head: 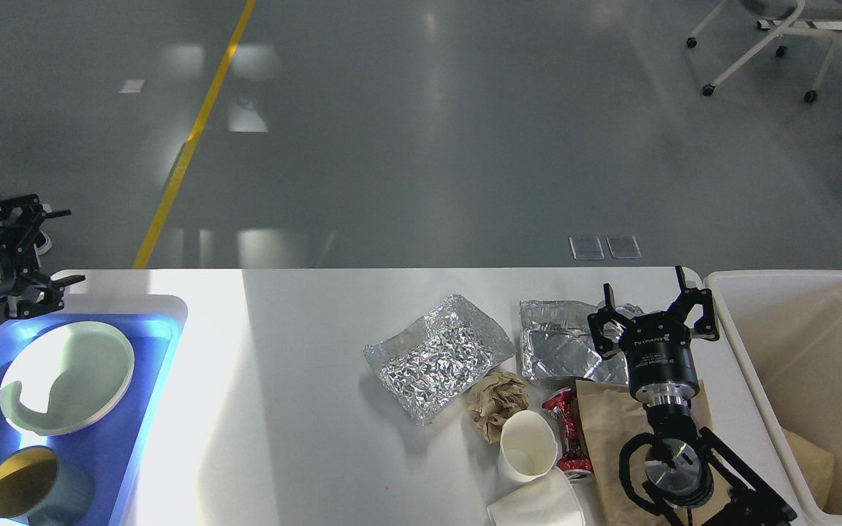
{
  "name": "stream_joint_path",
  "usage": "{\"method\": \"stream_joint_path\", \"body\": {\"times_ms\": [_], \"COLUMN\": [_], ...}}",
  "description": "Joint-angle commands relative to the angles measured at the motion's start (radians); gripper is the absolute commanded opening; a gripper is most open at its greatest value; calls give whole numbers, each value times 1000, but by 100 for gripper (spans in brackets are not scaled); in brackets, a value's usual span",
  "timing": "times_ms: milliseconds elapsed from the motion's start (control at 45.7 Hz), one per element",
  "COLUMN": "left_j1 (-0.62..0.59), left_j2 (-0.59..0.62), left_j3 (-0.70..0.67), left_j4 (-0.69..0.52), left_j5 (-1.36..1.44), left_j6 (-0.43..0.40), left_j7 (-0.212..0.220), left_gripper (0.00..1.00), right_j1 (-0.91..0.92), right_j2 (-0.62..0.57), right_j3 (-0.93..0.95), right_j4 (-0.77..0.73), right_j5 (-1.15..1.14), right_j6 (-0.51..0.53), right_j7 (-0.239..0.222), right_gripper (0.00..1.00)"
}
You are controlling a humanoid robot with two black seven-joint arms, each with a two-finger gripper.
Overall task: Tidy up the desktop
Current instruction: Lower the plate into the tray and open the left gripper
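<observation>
Grey polished floor (421,146) fills the upper half of the head view, crossed by a yellow line (194,135) on the left, with a wheeled chair base (764,44) at the top right. Below it lies the desktop (304,380), a white top with rounded corners that spans the lower half of the view.

At the far left the left gripper (44,248) hangs above the desktop's far left corner, its two fingers spread wide apart with nothing between them. Just below and nearer than it sits a blue tray (150,380) holding a pale green plate (66,376), and nearer still a grey mug with a yellow inside (33,486).

Well to the right of that gripper, and to the left of the right gripper (655,303), lies a crumpled sheet of foil (435,354). A second, flatter piece of foil (563,351) lies just beside and partly under the right gripper. Nearer than these are a ball of brown paper (498,402), an upright white paper cup (527,446), a second white cup on its side (538,504) and a crushed red can (567,431), the can touching the upright cup.

The right gripper stands over the far edge of a brown paper bag (604,438), its fingers parted wide and holding nothing. Just to its right, off the desktop's right end, stands a beige bin (750,343) with something tan at its bottom.
</observation>
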Motion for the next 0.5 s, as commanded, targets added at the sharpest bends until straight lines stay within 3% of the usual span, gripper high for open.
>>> {"method": "stream_joint_path", "body": {"times_ms": [0, 109, 241, 328, 482], "left_j1": [171, 267, 289, 335, 399], "left_j2": [-82, -188, -295, -335, -417], "left_j3": [-449, -724, -845, -859, -948], "left_j4": [-1, -1, -7, -11, -39], "left_j5": [0, 0, 1, 10, 124], "left_j6": [-37, -40, -21, -17, -17], "left_j7": [-2, -3, -20, -75, -215], "left_gripper": [96, 96, 96, 96, 97], "right_j1": [0, 0, 0, 0, 0], "right_j2": [0, 0, 0, 0, 0], "right_j3": [1, 0, 0, 0, 0], "right_j4": [0, 0, 0, 0, 0], "right_j5": [0, 0, 0, 0, 0], "right_j6": [0, 0, 0, 0, 0], "right_j7": [0, 0, 0, 0, 0], "right_gripper": [100, 100, 100, 100, 100]}}
